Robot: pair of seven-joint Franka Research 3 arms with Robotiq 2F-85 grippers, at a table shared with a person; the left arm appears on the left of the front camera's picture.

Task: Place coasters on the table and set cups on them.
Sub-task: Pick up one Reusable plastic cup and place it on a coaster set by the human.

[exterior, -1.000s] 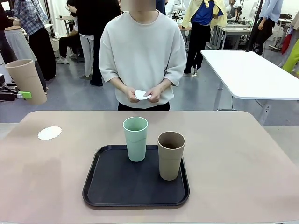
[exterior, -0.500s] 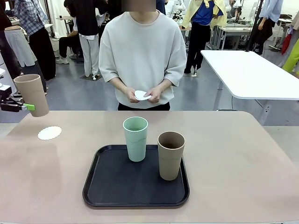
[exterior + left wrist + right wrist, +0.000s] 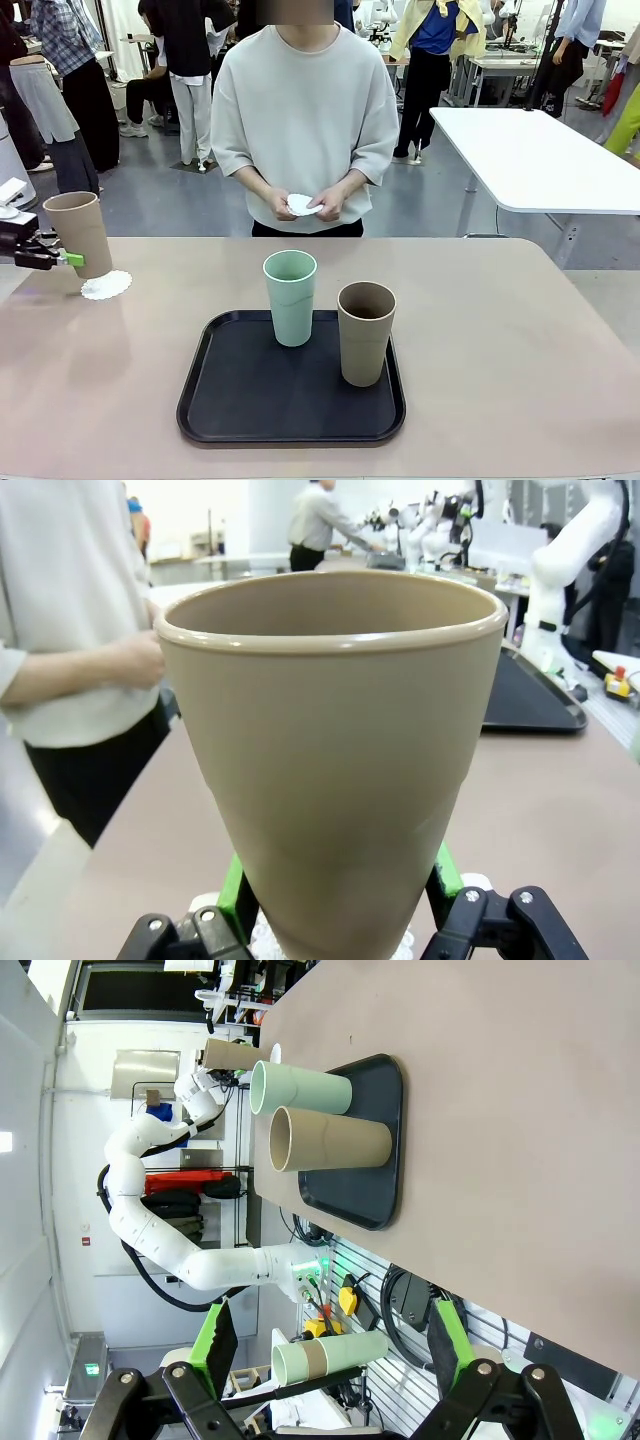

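Note:
My left gripper is shut on a tan cup at the table's far left corner, and holds it upright. The cup's base meets the far edge of a white scalloped coaster on the table; I cannot tell whether it rests on it. In the left wrist view the tan cup sits between the green pads. A mint cup and a second tan cup stand on a black tray. The person holds another coaster in both hands. My right gripper is open, off to the table's side.
The person stands at the table's far edge, behind the tray. A white table stands at the back right. In the right wrist view the tray with both cups lies sideways, and wide bare tabletop stretches beside it.
My left gripper has brought the tan cup down and to the right, from tilted in the air to upright at the coaster. The tray, its cups and the person have stayed put.

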